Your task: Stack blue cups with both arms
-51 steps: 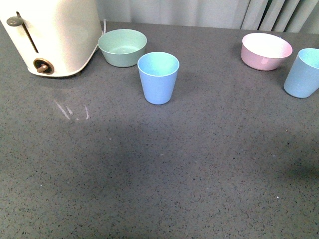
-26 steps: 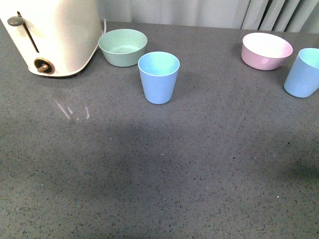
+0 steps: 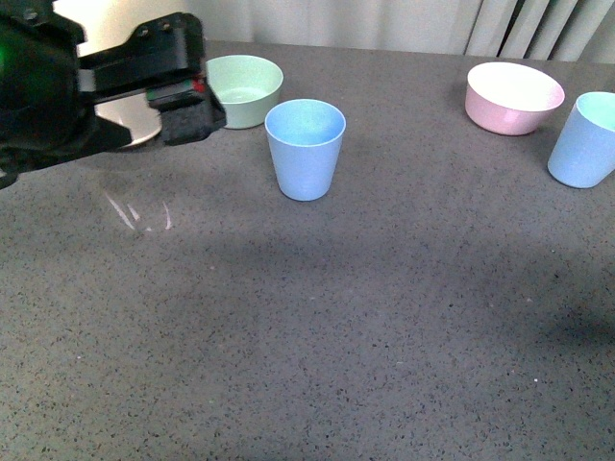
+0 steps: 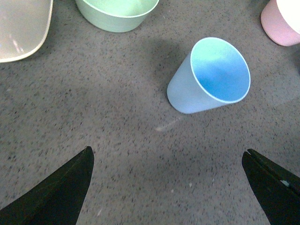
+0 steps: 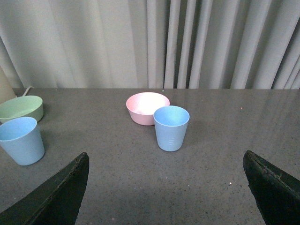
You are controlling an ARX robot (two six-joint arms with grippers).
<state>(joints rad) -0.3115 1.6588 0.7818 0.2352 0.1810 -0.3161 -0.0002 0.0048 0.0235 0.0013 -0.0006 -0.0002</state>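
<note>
Your left arm (image 3: 96, 82) hangs over the bench (image 3: 317, 327), jaws spread wide and empty, facing 1 blue cup (image 4: 206, 77). Your right gripper (image 5: 165, 157) is spread wide too, empty.

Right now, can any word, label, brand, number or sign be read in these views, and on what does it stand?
No text can be read in any view.
right blue cup: faint pale marks on its side, too small to read.
left blue cup, mint green bowl, pink bowl, white appliance: no print visible.
</note>
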